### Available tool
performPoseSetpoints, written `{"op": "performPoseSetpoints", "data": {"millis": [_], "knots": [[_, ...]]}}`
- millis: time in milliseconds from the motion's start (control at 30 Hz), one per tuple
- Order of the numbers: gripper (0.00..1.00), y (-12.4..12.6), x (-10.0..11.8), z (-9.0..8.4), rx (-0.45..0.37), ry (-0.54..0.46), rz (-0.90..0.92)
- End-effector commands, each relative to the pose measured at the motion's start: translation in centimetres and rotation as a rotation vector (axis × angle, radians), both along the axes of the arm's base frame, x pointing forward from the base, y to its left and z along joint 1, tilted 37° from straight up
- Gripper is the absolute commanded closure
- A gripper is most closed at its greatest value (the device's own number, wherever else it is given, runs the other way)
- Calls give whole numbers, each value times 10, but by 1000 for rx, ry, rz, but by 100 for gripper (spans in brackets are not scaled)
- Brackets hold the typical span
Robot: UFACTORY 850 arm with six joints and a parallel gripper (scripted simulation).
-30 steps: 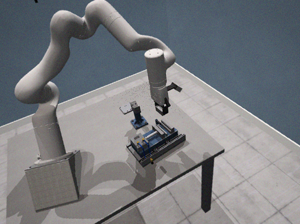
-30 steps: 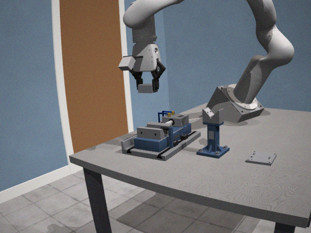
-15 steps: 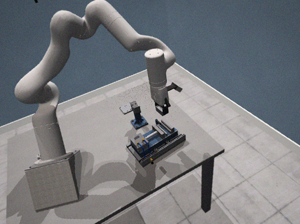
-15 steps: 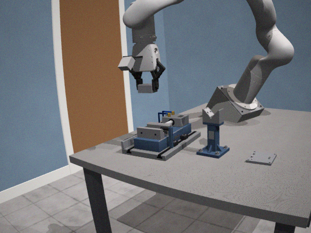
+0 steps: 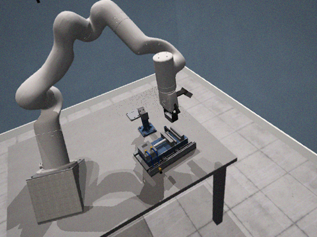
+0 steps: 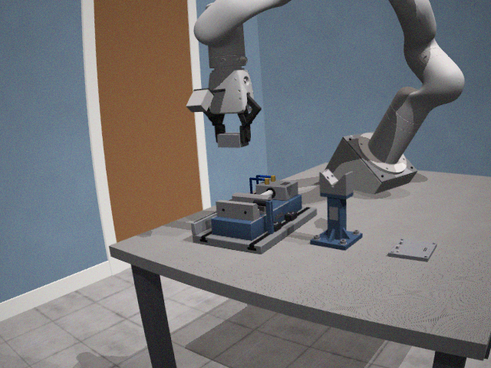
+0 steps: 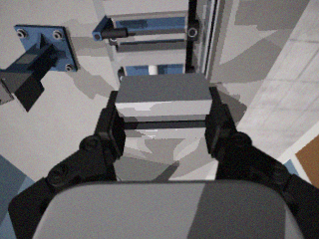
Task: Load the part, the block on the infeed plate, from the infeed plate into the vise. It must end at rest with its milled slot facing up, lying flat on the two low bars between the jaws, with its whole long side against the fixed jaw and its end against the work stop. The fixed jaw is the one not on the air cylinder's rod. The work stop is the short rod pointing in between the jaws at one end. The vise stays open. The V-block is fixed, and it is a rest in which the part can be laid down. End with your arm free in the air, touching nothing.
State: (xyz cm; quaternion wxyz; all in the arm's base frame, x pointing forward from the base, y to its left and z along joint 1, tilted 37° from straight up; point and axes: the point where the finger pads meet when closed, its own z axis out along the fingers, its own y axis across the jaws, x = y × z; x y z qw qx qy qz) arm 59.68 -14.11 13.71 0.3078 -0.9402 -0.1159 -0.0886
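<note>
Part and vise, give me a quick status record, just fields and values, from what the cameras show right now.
part: grey block, held in the air above the vise, slot not clearly visible
gripper: shut on the part, pointing down
vise: open, nothing between the jaws
infeed plate: bare, on the table
V-block: on its blue stand, nothing in it
contact: part touches only the fingers
</note>
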Motion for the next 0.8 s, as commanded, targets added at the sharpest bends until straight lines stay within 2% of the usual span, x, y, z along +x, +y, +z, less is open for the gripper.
{"op": "performPoseSetpoints", "data": {"millis": [0,767], "knots": [[100,0,1,0,-1,-2,-1],[100,13,3,-18,-1,-1,-1]]}}
